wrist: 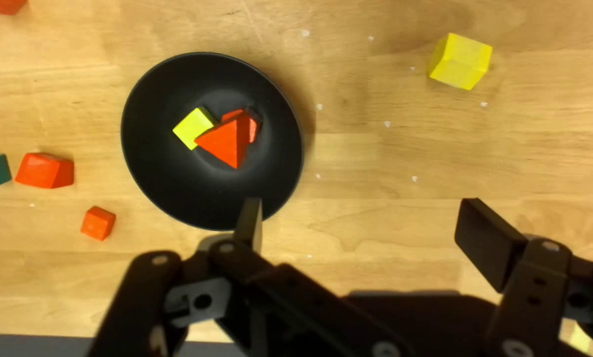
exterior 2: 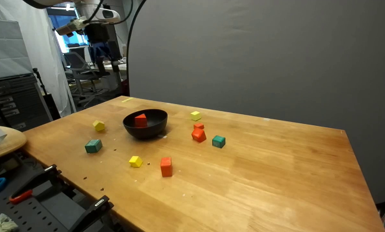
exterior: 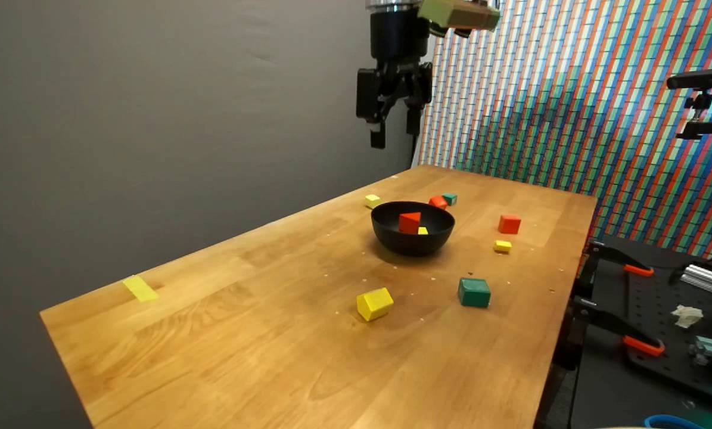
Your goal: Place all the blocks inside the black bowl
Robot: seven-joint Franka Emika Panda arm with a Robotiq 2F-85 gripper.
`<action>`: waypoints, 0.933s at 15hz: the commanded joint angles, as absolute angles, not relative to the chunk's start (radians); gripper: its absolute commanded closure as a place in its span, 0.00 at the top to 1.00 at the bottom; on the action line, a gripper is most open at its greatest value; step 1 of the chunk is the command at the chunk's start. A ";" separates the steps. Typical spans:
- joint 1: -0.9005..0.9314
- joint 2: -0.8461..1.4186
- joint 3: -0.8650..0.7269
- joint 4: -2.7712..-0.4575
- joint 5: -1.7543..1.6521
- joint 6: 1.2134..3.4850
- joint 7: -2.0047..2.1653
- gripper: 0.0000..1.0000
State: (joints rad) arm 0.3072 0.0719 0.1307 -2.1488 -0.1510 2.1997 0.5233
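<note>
Presently, I am hovering the pincer (wrist: 360,218), its fingers (wrist: 486,242) wide apart, gripping nothing. In the wrist view, a yellow block (wrist: 460,62) is lying ahead and rightward of it, on the desk (exterior: 260,345), outside the black bowl (wrist: 177,188); in an exterior view its five-sided face (exterior 2: 99,126) is seemingly pointing at me, long axis being unclear.
</note>
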 commanded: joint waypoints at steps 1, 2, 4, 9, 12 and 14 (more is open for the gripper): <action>0.284 0.045 0.166 -2.165 -0.152 2.203 0.535 1.00; 0.284 0.029 0.171 -2.178 -0.152 2.206 0.538 1.00; 0.283 0.060 0.174 -2.175 -0.154 2.228 0.519 1.00; 0.308 0.203 0.210 -2.222 -0.083 2.493 0.534 1.00; 0.359 0.294 0.189 -2.273 -0.119 2.677 0.643 1.00; 0.400 0.351 0.166 -2.282 -0.119 2.725 0.702 1.00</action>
State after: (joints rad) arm 0.3440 0.2949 0.2002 -2.2640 -0.1065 2.6377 0.6112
